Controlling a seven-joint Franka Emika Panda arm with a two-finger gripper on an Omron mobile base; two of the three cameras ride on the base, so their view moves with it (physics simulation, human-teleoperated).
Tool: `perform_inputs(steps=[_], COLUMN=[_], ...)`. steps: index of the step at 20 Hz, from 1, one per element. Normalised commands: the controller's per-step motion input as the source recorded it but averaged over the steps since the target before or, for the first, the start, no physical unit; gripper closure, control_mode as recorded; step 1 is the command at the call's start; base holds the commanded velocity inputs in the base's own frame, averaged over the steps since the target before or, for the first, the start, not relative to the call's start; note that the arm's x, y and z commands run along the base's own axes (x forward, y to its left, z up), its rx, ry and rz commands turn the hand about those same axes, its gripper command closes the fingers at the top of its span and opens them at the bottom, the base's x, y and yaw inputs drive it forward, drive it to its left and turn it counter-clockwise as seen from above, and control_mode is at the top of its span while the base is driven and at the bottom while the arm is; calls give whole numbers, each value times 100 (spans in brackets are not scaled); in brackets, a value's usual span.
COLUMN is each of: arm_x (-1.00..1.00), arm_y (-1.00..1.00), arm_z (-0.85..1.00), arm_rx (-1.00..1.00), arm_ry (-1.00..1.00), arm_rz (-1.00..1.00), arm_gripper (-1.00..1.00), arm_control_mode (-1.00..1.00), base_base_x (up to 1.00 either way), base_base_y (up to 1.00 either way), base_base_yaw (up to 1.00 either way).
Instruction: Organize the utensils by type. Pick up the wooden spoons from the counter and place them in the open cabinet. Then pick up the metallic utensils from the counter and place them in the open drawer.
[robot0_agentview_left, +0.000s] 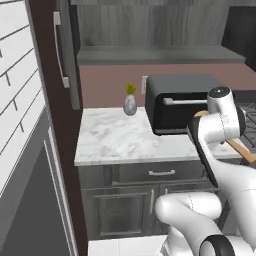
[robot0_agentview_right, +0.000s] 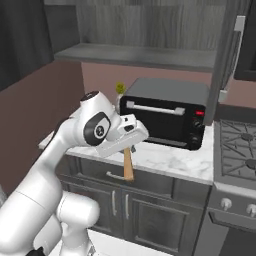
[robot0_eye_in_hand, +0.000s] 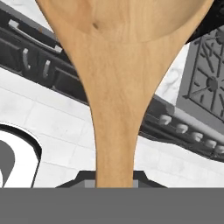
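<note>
At the top middle of the left base view the open cabinet hangs above the marble counter, with a small vase and a black toaster oven standing on the slab. Further right, the gripper is clenched on the large wooden spoon, which is lifted off the counter. In the hand view the handle runs down between the fingers and the bowl points away. The spoon looks stiff, light and not fragile. I judge that a grip on the handle near the bowl keeps it from swinging.
</note>
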Motion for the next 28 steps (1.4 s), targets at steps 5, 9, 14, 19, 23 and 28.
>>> perform_inputs(steps=[5,9,14,19,23,28], arm_x=[0,0,0,0,0,0], arm_y=[0,0,0,0,0,0], arm_z=[0,0,0,0,0,0], arm_rx=[0,0,0,0,0,0], arm_ry=[0,0,0,0,0,0], arm_rz=[0,0,0,0,0,0], arm_gripper=[100,100,100,100,100,100], arm_control_mode=[100,100,100,100,100,100], base_base_x=[65,64,42,33,40,39], base_base_y=[31,31,21,11,14,19], base_base_yaw=[-7,0,0,0,0,0])
